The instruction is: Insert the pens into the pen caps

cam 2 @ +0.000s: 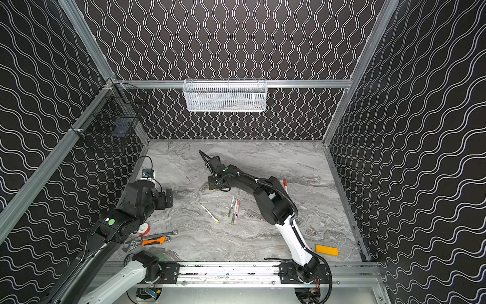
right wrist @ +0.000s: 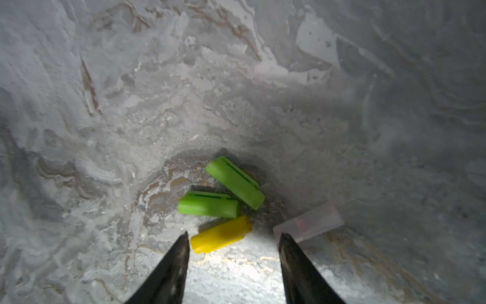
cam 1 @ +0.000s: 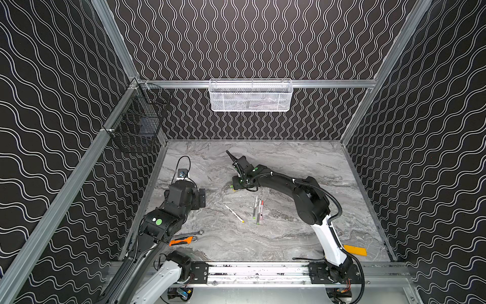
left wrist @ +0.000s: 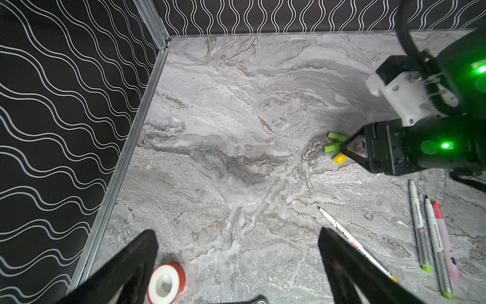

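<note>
Clutter on marble table [cam 1: 302, 163]: tape roll [left wrist: 166, 283], silver wrench [cam 1: 193, 233] and orange-handled tool [cam 1: 181, 240] at 8 o'clock; yellow block [cam 1: 355, 250] at 4.
Right arm over caps in both top views (red pen [cam 2: 285, 184] half behind elbow).
Three pens [cam 1: 258, 209] side by side near centre, long axis 12-to-6, coloured ends toward 6.
Yellow-ended pen [cam 1: 234, 213] at 9 of them, axis 10-to-4, yellow end toward 4.
Caps at 11 of pens, flat, bunched: two green caps [right wrist: 235, 181], yellow cap [right wrist: 221, 234], clear cap [right wrist: 309, 222].
Right gripper [right wrist: 234, 235] parted, yellow cap between tips, ungripped.
Left gripper [left wrist: 236, 231] spread wide, empty, near tape roll.
</note>
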`<state>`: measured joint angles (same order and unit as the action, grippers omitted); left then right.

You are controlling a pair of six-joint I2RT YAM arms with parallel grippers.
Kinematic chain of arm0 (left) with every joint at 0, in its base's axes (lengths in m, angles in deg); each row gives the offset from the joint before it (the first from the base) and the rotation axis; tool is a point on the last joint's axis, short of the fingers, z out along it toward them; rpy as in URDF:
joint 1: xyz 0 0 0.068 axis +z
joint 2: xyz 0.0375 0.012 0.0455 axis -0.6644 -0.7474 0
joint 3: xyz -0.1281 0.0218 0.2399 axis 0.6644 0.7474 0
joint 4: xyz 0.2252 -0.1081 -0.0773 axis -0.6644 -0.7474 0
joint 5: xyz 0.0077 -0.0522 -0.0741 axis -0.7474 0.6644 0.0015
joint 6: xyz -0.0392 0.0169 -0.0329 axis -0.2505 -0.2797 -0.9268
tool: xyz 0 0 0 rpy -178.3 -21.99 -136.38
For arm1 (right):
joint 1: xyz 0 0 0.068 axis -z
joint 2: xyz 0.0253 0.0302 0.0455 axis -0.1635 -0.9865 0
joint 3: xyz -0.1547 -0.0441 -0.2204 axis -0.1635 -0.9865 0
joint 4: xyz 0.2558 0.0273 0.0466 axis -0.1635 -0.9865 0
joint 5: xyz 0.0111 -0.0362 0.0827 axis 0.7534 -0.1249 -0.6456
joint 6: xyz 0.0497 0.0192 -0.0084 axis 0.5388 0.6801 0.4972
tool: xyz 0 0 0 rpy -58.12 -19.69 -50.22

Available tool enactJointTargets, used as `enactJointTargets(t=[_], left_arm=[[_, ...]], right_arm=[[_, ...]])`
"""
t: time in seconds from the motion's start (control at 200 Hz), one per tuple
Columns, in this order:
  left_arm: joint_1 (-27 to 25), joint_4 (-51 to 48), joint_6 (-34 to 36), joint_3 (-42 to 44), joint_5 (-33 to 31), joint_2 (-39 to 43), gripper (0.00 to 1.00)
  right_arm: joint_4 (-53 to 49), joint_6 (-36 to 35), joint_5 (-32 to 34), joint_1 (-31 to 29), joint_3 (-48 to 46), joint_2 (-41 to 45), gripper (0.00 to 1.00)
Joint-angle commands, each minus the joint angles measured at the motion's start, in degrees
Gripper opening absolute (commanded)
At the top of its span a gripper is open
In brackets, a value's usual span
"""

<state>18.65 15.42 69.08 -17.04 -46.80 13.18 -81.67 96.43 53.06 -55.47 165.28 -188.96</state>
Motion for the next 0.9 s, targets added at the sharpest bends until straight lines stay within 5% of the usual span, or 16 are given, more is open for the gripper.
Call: enactJointTargets(t=[0.0,0.596,0.896], left_arm=[[0.1,2.4,-0.3,0.1,1.0,0.1,0.99],[0.3,2.7,-0.1,0.1,1.6,0.5,0.99],[0.3,2.6,-0.2,0.2,1.4,0.9,0.99]], right_arm=[[-2.0,0.0,1.7,-0.2,0.9,-0.7,0.57],[-5.6,-3.6,6.8,0.2,-1.3,0.6,0.58],[-1.0,-5.0,-0.2,-0.6,-1.4,2.8,0.63]])
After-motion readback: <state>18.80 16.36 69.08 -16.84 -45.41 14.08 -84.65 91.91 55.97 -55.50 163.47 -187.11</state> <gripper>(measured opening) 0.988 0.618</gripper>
